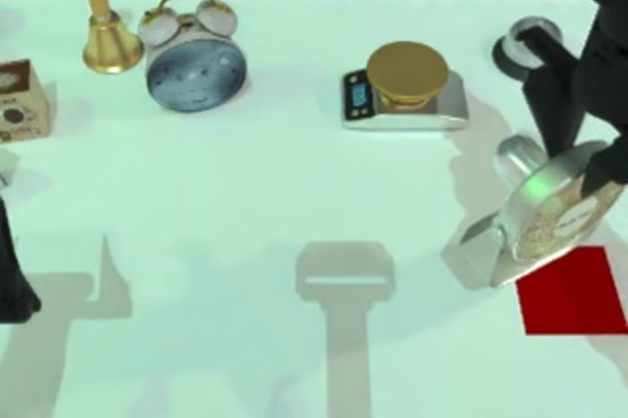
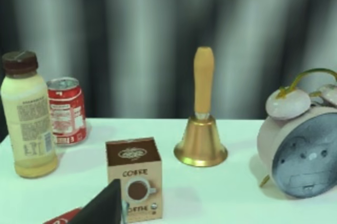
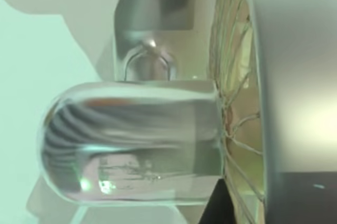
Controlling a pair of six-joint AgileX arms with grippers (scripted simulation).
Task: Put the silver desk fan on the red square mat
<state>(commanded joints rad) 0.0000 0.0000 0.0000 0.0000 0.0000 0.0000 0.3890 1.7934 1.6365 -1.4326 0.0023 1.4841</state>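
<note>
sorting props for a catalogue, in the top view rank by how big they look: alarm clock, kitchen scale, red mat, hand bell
1. Kitchen scale
2. Alarm clock and red square mat, too close to rank; the mat lies just inside the view's right edge and the silver desk fan covers one corner.
3. Hand bell, smallest.

Fan just behind mat

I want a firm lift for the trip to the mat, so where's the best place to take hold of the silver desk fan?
Grip the silver desk fan across its thick chrome ring, coming from above on the far side, where the right hand is. The ring is a narrow, rigid rim; the rounded motor housing looks likelier to slip.
</note>
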